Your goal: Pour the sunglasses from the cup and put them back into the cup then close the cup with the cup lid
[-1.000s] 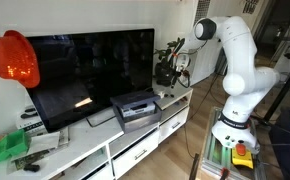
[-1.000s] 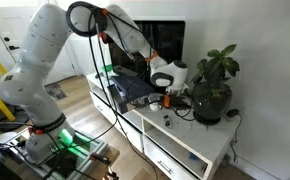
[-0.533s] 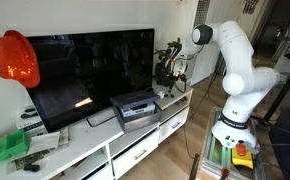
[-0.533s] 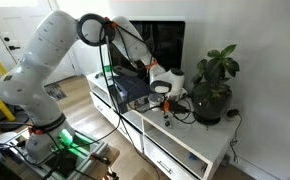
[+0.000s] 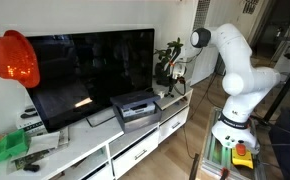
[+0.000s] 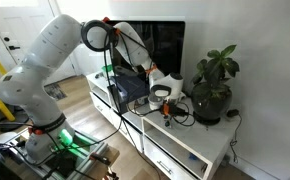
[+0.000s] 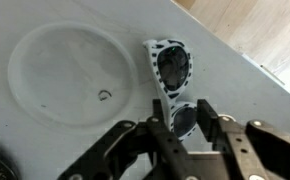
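1. Gripper (image 7: pixel 185 128) sits low over white cabinet top (image 7: pixel 35 130). Fingers (image 7: pixel 161 128) flank one lens, narrow gap; can't tell if clamped.
2. Black-and-white spotted plastic sunglasses (image 7: pixel 173 68) lie flat on top, near lens btwn fingers.
3. Clear round plastic cup lid (image 7: pixel 70 75) lies flat, just left of glasses.
4. Green potted plant (image 6: pixel 213 85) stands right of gripper in an exterior view.
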{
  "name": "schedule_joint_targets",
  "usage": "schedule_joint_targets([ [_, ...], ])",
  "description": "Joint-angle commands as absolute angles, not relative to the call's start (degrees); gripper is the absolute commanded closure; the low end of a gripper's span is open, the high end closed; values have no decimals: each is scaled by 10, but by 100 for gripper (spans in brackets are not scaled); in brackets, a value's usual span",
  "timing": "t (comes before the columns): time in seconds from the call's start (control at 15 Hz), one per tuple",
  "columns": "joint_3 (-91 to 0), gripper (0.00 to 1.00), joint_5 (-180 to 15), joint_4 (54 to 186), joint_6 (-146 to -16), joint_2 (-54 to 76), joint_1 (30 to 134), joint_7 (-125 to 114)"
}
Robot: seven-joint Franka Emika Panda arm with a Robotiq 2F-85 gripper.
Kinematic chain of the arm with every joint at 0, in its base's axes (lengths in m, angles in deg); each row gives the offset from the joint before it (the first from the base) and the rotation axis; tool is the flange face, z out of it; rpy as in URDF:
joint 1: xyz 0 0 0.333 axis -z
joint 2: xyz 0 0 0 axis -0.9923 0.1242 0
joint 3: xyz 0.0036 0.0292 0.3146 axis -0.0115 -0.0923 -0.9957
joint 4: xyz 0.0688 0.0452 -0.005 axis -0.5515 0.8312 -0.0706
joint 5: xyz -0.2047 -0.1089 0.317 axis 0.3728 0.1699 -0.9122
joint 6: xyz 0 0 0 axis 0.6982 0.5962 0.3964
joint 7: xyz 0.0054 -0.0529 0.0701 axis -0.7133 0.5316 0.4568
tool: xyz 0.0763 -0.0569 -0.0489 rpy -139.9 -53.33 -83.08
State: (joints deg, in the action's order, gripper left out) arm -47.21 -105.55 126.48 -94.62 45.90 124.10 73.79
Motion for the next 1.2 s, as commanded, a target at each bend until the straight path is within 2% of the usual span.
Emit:
schedule_joint_targets([
  [0.0, -486, 89, -1029, 1246, -946, 474, 1259, 728],
  [0.07, -486, 87, -1027, 1242, -946, 477, 1260, 727],
  [0.13, -486, 80, -1026, 1241, -946, 478, 1260, 727],
  [0.2, -487, 57, -1024, 1240, -946, 480, 1261, 726],
  [0.27, -488, 56, -1023, 1238, -946, 481, 1262, 726],
  [0.53, -490, 30, -1021, 1237, -944, 483, 1264, 726],
  [0.73, -493, 66, -1021, 1237, -944, 484, 1265, 727],
  [0.8, -493, 67, -1020, 1237, -944, 485, 1265, 727],
  [1.0, -494, 89, -1019, 1236, -944, 488, 1264, 726],
  [1.13, -494, 100, -1018, 1234, -943, 490, 1263, 725],
])
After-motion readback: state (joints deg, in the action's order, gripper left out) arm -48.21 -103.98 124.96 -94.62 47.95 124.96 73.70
